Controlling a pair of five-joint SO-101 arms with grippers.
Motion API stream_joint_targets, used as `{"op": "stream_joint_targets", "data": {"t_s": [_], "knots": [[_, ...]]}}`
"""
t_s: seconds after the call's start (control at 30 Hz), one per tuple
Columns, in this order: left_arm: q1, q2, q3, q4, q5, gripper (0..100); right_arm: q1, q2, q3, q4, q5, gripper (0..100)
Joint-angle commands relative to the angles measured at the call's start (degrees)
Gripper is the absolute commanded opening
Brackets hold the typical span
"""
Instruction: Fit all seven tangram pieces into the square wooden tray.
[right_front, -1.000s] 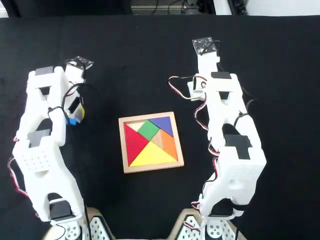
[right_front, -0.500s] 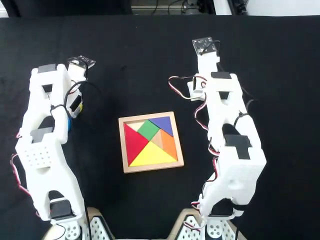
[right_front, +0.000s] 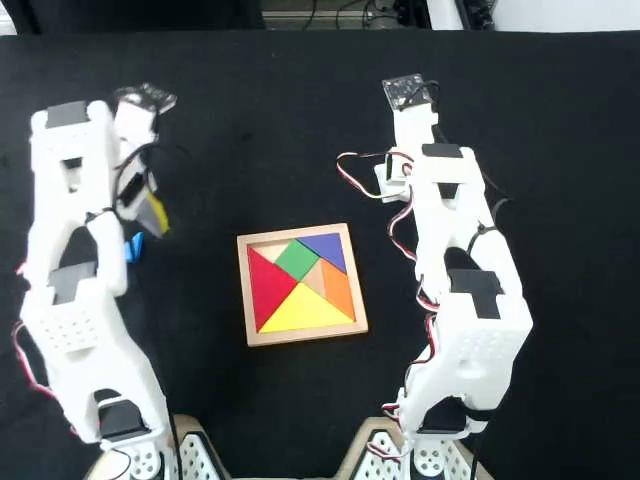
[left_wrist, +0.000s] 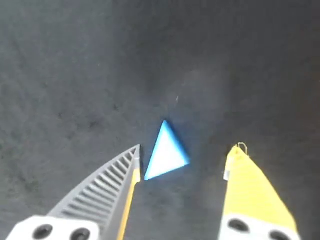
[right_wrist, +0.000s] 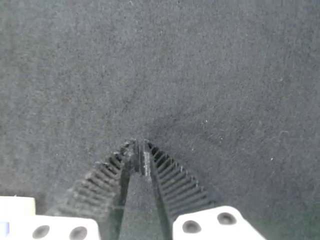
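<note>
Left claw (left_wrist: 188, 148): spread over blue triangle (left_wrist: 165, 152).
Grip advised: to be centred, then closed squarely.
Right claw (right_wrist: 136, 150): together, empty.

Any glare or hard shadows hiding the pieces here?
High view: even light, no glare on the wooden tray. Left wrist view: blue triangle brightly lit against dark cloth, unhidden. Right wrist view: only a soft shadow beyond the right gripper.
</note>
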Motion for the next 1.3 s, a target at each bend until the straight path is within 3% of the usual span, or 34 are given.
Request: {"op": "stream_joint_targets", "data": {"t_s": [0.0,0.57,0.87,1.0,1.27], "knots": [[-5.7,-3.8,5.5,-5.0,-5.7,27,0.4,-0.2,-2.9,0.4,0.6,1.1],[-5.4,-3.4,18.1,-17.9,-12.9,27,0.3,-0.1,-2.9,0.4,0.6,1.1],[-2.9,-3.3,17.8,-18.1,-16.4,27,0.3,-0.1,-2.9,0.2,0.6,1.1],[-2.9,-3.3,18.1,-18.1,-21.2,27,0.3,-0.1,-2.9,0.2,0.6,1.1],[-3.0,-3.2,19.6,-22.2,-21.5,27,0.3,-0.1,-2.9,0.2,0.7,1.1]]}}
